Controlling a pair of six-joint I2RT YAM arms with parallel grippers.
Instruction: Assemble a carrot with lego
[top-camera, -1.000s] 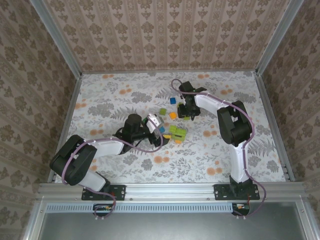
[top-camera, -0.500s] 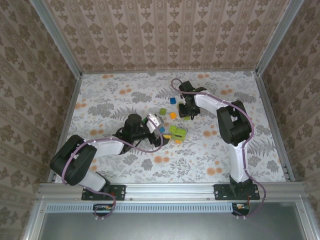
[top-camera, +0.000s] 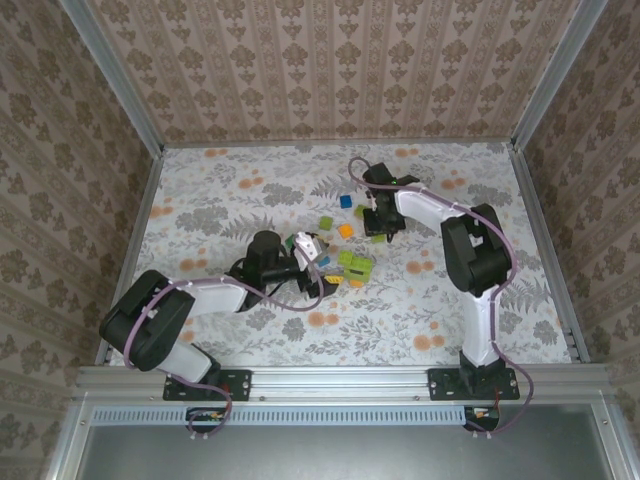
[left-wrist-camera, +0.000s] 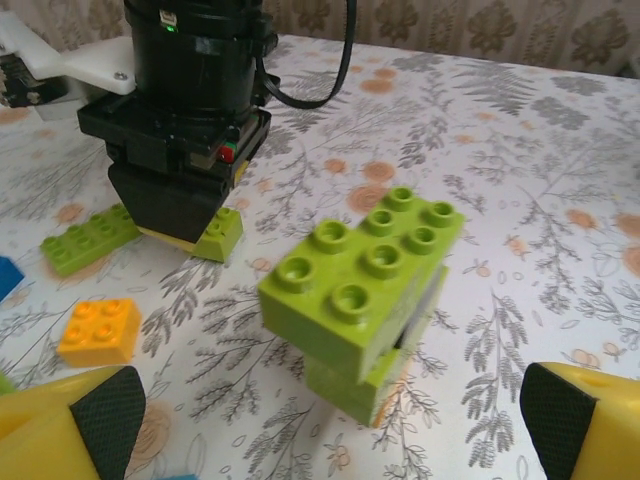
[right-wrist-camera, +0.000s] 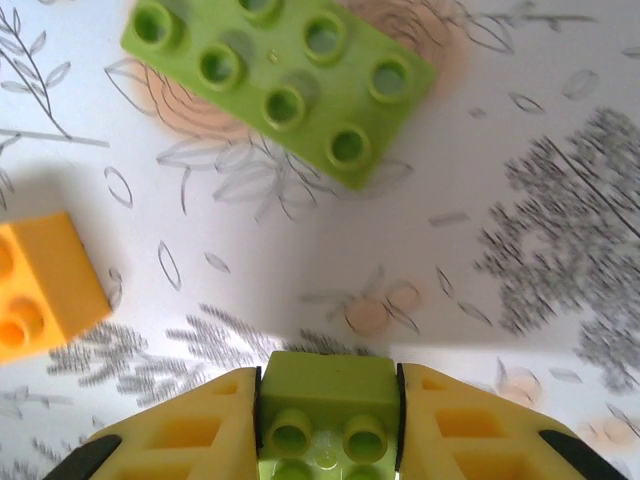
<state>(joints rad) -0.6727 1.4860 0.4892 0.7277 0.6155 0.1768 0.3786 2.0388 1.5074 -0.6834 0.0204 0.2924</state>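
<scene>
Seen from above, a floral-print table (top-camera: 420, 310) closed in by patterned walls (top-camera: 330, 70) holds a loose scatter of lego near its middle. The carrot (top-camera: 354, 265), a short stack of lime-green studded bricks, rests on the table just right of the left gripper (top-camera: 311, 256). The left arm lies low, reaching in from the near left corner with its gripper pointing right at the stack. In the left wrist view the carrot (left-wrist-camera: 365, 290) sits tilted, ahead of and between two yellow fingers (left-wrist-camera: 105, 415) spread as wide as they go, touching nothing. Whether the stack has an orange tip cannot be told. The right arm stretches up the right side and bends back toward the centre, its gripper (top-camera: 378, 228) pointing straight down at the table, beyond the carrot. In the right wrist view its yellow fingers (right-wrist-camera: 190, 435) press against both sides of a small lime-green brick (right-wrist-camera: 330, 395), gripping it. The left wrist view shows that brick (left-wrist-camera: 210, 235) at table level under the black gripper body. Near it lie a long lime-green brick (right-wrist-camera: 280, 85), flat with studs up, an orange brick (right-wrist-camera: 40, 285) and a blue brick (top-camera: 346, 200) farther back.
</scene>
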